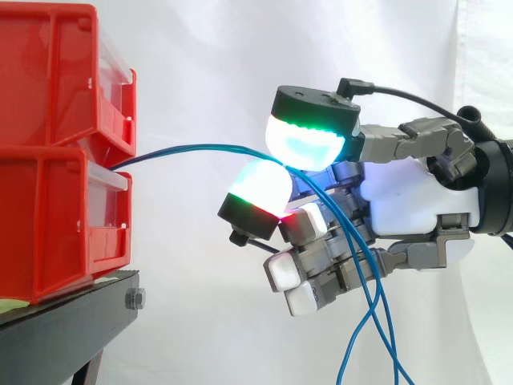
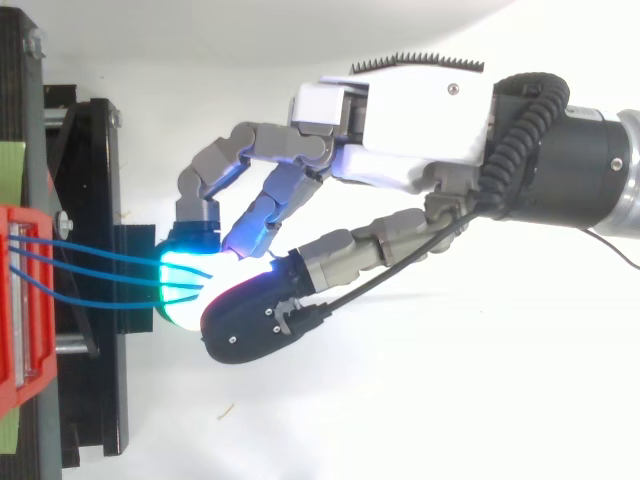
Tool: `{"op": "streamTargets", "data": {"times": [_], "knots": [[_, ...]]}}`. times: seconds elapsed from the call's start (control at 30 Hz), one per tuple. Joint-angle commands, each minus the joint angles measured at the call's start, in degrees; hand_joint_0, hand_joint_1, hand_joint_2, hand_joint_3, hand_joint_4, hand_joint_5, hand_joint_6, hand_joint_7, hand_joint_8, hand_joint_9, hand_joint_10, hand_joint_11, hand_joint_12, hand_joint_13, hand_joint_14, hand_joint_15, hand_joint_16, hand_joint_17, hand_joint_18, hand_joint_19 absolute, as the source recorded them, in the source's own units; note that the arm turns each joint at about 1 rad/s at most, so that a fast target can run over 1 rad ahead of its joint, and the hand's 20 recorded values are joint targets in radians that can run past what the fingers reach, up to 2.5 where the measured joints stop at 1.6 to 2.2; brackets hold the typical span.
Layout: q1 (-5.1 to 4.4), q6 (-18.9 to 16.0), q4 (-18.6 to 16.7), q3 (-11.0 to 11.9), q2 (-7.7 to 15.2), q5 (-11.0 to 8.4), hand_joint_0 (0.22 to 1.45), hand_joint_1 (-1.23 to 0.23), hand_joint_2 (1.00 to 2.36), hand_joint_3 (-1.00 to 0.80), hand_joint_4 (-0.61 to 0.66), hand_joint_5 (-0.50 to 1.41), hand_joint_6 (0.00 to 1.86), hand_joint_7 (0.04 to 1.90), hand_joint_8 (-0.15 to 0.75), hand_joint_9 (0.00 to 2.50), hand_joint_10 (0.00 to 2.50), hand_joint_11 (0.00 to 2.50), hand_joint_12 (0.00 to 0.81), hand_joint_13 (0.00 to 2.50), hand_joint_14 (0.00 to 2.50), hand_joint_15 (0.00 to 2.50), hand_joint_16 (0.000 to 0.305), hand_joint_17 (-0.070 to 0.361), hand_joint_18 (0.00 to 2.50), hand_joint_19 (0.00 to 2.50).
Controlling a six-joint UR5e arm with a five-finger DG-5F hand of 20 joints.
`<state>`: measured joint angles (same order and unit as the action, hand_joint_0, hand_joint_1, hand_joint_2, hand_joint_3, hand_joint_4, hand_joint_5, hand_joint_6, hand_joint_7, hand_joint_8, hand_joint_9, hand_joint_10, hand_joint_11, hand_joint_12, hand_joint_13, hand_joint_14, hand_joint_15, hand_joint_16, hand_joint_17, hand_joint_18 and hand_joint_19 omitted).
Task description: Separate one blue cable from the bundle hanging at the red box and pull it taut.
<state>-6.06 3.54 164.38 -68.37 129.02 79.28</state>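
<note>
Robot hand point(image 1: 417, 200) pinching blue cables point(image 1: 200, 149) between glowing pads point(image 1: 309, 144), other fingers point(image 1: 300, 273) curled beneath. Strands running from pinch out ahead to red box point(image 1: 56, 216), loose ends dangling below palm. Probably several strands caught, not one: ease pinch, roll out extras, then draw back slow and level. Thin, slick, flexible wire; rounded rubbery-looking pads; hard glossy plastic box.

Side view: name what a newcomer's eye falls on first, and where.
The robot hand, coming in from the right, stands out for its fingertips, which glow green and white at mid-frame. They pinch the blue cables, which arc over from the stacked red bins at the left edge and hang down below the hand.
</note>
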Motion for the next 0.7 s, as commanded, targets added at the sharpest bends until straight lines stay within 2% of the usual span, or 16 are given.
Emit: {"op": "streamTargets", "data": {"times": [0.0, 0.13, 0.3, 0.37, 0.47, 0.6, 0.67], "knots": [[0.0, 0.15, -0.03, 0.08, 0.0, 0.0, 0.67, -0.83, 1.01, -0.34, 0.03, -0.2, 0.93, 1.03, 0.308, 0.89, 0.02, 0.9, 0.345, 0.87, 0.02, 0.47, 0.037, 0.084, 0.77, 0.44], [0.0, 1.11, -0.03, -0.01, 0.0, 0.0, 0.72, -0.86, 1.0, -0.49, 0.05, -0.2, 0.94, 1.0, 0.304, 0.88, 0.02, 0.88, 0.342, 0.88, 0.02, 0.46, 0.037, 0.084, 0.8, 0.43], [0.0, 2.08, -0.2, -0.01, 0.0, 0.0, 0.71, -0.88, 1.0, -0.5, 0.09, -0.2, 0.94, 0.99, 0.304, 0.89, 0.02, 0.88, 0.337, 0.89, 0.02, 0.47, 0.037, 0.083, 0.82, 0.43], [0.0, 2.17, -0.29, -0.01, 0.0, 0.0, 0.61, -0.82, 1.0, -0.5, 0.1, -0.19, 0.93, 0.99, 0.307, 0.9, 0.02, 0.88, 0.339, 0.89, 0.02, 0.47, 0.038, 0.084, 0.82, 0.46], [0.0, 2.17, -0.29, -0.01, 0.0, 0.0, 0.55, -0.71, 1.0, -0.5, 0.11, -0.18, 0.92, 0.97, 0.318, 0.91, 0.02, 0.88, 0.349, 0.91, 0.02, 0.49, 0.04, 0.09, 0.83, 0.47], [0.0, 2.17, -0.29, -0.01, 0.0, 0.0, 0.55, -0.62, 1.0, -0.5, 0.12, -0.17, 0.9, 0.97, 0.326, 0.93, 0.02, 0.87, 0.352, 0.91, 0.02, 0.49, 0.04, 0.09, 0.83, 0.5], [0.0, 2.26, -0.29, -0.01, 0.0, 0.0, 0.6, -0.59, 1.0, -0.5, 0.11, -0.17, 0.88, 1.0, 0.316, 0.94, 0.02, 0.86, 0.343, 0.91, 0.02, 0.5, 0.038, 0.086, 0.82, 0.51]]}}
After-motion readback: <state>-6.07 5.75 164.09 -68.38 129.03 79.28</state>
